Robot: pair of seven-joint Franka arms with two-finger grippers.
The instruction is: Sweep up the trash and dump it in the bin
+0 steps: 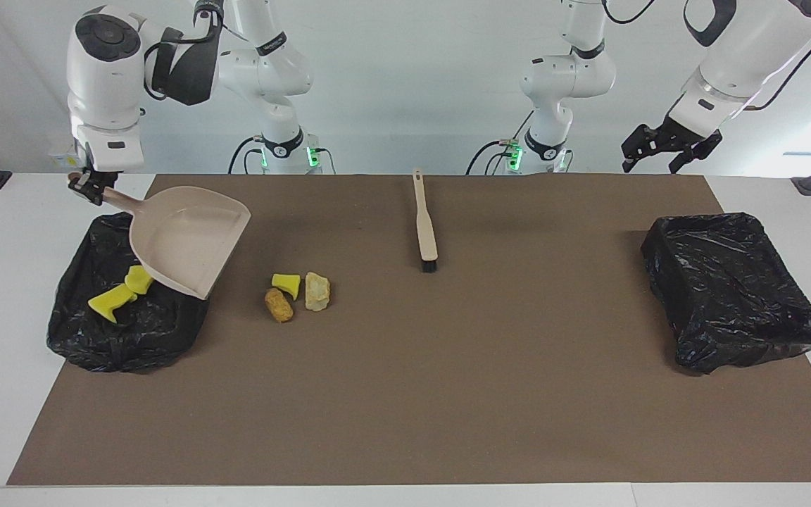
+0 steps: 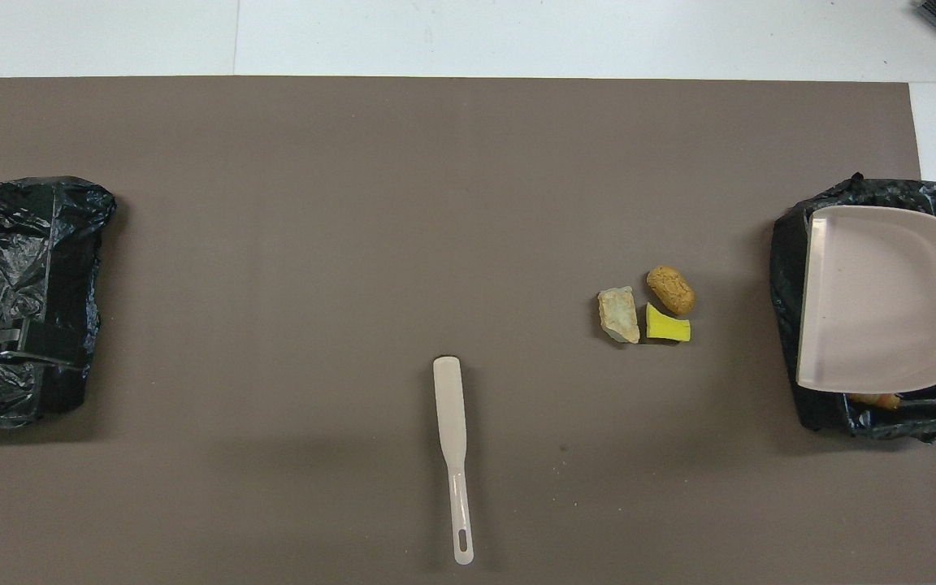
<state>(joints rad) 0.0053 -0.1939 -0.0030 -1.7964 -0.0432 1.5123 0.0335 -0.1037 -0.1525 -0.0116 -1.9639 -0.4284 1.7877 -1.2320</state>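
Partly done: yellow scraps (image 1: pixel 118 296) lie in the bin (image 1: pixel 96 338); three scraps (image 1: pixel 298 293) wait beside it; right claw (image 1: pixel 87 186) clamps the dustpan (image 1: pixel 187 239), left claw (image 1: pixel 664 149) spread apart.

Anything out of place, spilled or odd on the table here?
Three scraps lie on the mat beside the bin at the right arm's end, not in it, while the right gripper holds the empty dustpan over that bin. The brush lies unused. Nothing looks damaged.
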